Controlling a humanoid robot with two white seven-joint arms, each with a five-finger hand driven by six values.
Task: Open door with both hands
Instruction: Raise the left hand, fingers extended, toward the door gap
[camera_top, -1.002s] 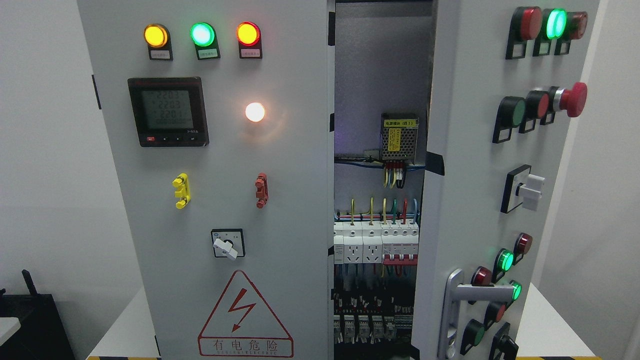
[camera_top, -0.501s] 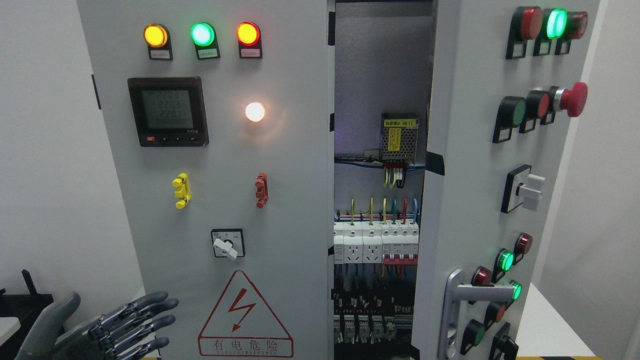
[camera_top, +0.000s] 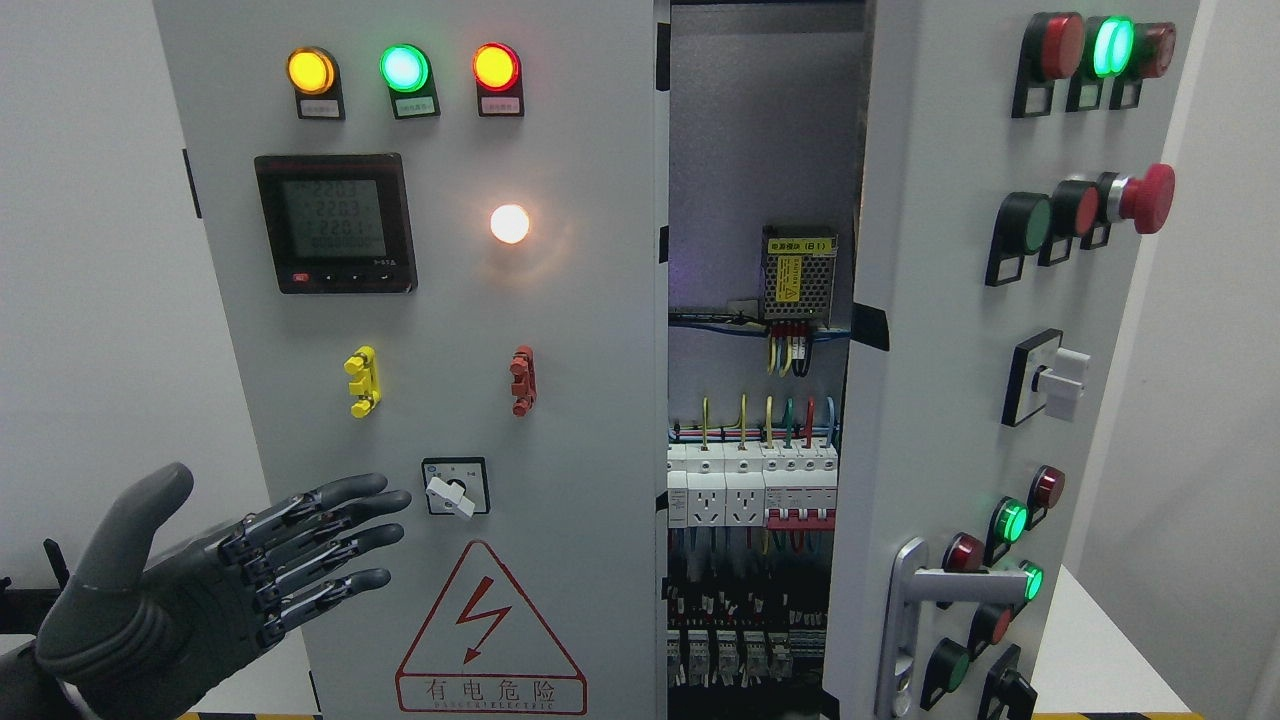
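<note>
- While its arm is coming in from the lower left corner, the left hand (camera_top: 190, 590) is hovering in front of the cabinet's left panel (camera_top: 580, 400), its 4 fingers (camera_top: 330, 535) stretched out and spread, the thumb lifted, and nothing in its grasp.
- The fingertips are pointing right, ending just short of the rotary switch (camera_top: 456, 487); whether they are touching the panel cannot be told.
- Above the hand, the panel is showing 3 lit lamps (camera_top: 403, 68) in amber, green and red, a digital meter (camera_top: 335, 222), a glowing white lamp (camera_top: 510, 224), a yellow clip (camera_top: 362, 381) and a red clip (camera_top: 522, 380).
- A triangular warning sign (camera_top: 490, 635) is sitting at the panel's bottom, below the switch.
- In the middle, the cabinet interior (camera_top: 765, 130) is standing exposed, with a small power supply (camera_top: 798, 272), coloured wires and a row of white breakers (camera_top: 750, 485).
- At the right, the door (camera_top: 930, 400) is hanging partly open, swung out toward the camera, its inner edge overlapping the interior.
- The door's silver handle (camera_top: 925, 590) is sitting near its lower edge, with no hand on it.
- On the door's face, red and green buttons, a red mushroom button (camera_top: 1145, 198) and a white selector knob (camera_top: 1060, 378) are showing.
</note>
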